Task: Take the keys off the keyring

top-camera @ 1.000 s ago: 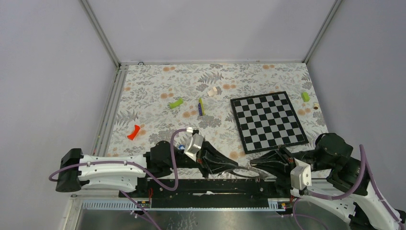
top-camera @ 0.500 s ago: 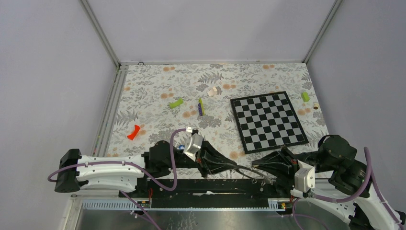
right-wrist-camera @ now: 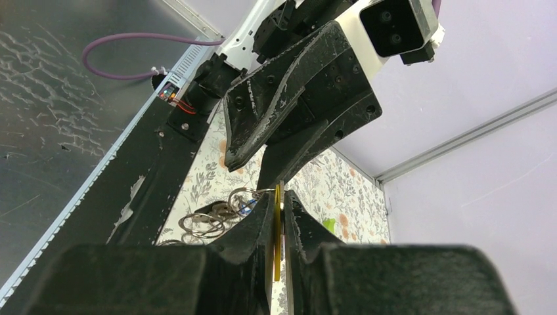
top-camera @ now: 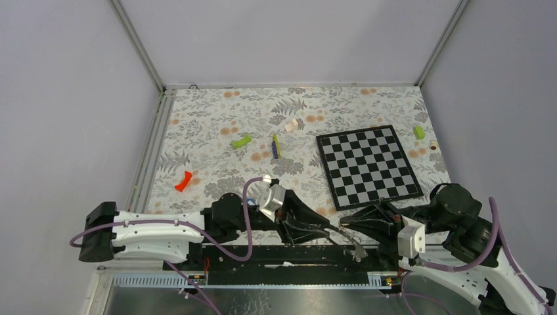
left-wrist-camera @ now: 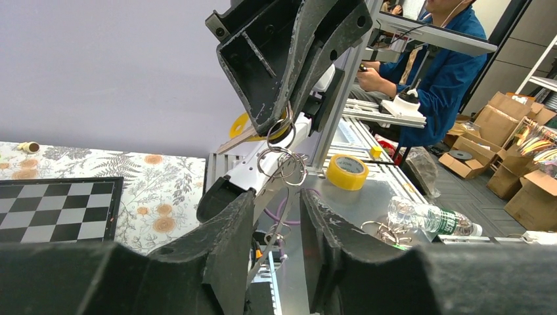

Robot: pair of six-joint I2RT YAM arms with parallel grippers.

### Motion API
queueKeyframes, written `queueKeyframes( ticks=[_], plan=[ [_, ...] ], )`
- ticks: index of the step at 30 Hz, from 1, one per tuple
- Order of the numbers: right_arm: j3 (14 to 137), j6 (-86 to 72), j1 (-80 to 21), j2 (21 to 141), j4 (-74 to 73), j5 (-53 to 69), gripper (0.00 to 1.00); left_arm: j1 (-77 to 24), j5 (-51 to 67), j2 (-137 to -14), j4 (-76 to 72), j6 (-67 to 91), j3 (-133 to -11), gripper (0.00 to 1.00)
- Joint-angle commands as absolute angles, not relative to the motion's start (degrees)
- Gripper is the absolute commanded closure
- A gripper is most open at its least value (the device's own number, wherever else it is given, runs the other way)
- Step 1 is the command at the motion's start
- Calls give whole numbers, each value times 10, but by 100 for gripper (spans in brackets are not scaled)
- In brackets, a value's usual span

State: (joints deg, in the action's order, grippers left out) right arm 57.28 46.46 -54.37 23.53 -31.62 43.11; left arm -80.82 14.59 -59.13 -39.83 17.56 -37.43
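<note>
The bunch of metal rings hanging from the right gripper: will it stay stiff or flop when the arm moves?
Probably floppy: the rings are several loose linked loops dangling below the right gripper, which pinches only the yellow tag. They look likely to swing and snag, since the thin loops overlap. They seem light, being thin wire.

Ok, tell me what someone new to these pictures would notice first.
The two black grippers meet tip to tip at the table's near edge. The right gripper is shut on a flat yellow-tagged key, and a cluster of silvery metal rings hangs at its tip. The left gripper faces them with its jaws apart. Farther back, a black-and-white checkered board lies on the floral tablecloth.
</note>
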Motion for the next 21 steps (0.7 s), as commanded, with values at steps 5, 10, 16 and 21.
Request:
queueKeyframes(
  ticks=[5, 10, 16, 21],
  plan=[
    [569, 453, -545, 242, -250, 449, 100, -810, 167, -614, -461, 167, -408, 61],
    [568, 458, -545, 246, -251, 462, 100, -810, 180, -627, -476, 170, -412, 58],
    [569, 471, -545, 250, -257, 480, 100, -810, 186, -642, -481, 166, -423, 55],
    [572, 471, -544, 254, -257, 486, 100, -810, 189, -658, -486, 163, -430, 54]
  ],
)
